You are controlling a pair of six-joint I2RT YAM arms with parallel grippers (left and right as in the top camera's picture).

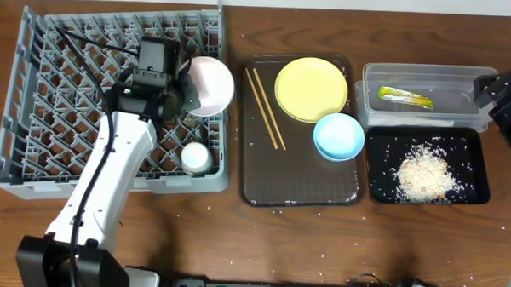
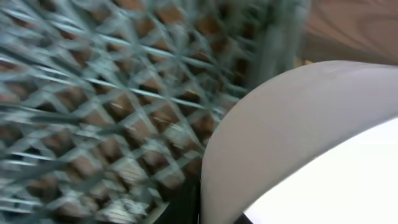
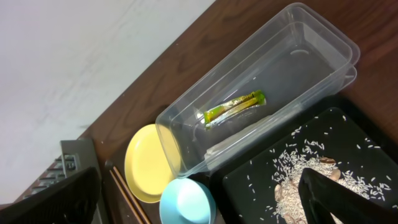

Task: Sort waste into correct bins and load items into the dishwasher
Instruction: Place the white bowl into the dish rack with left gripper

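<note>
Where the left arm (image 1: pixel 110 172) rises from the near edge of the table (image 1: pixel 260 246), it reaches over the grey rack (image 1: pixel 18 110), which fills the left side up to the far left corner. Nearest inside the rack, a small white cup (image 1: pixel 196 157) stands in the near right part, just beside the arm but not touching it.

Toward the right edge, a black tray (image 1: pixel 471 198) holds a heap of pale crumbs (image 1: pixel 423 175), with loose grains scattered around the heap. In the middle of the table lies a brown tray (image 1: pixel 296 187). On its right side sits the blue bowl (image 1: pixel 338 135), and just behind that the yellow plate (image 1: pixel 312 88). The chopsticks (image 1: pixel 265 108) lie side by side along its left side, slanting from the far edge toward the near one.

Farther back over the rack, the left gripper (image 1: pixel 182 88) holds the left side of the white bowl (image 1: pixel 213 84), which hangs in the air by the rack's right rim. The left wrist view is blurred. It shows only the bowl's rim close up with the lattice behind.

Farthest back, near the far right corner, a clear tub (image 1: pixel 428 77) stands just behind the black tray. The green-and-yellow wrapper (image 1: pixel 404 98) lies flat on its floor. The right gripper (image 3: pixel 199 180) hangs at the tub's right end by the right edge of the table. Its fingers (image 3: pixel 348 193) are spread wide with nothing held, and the wrapper lies ahead of them, well apart.
</note>
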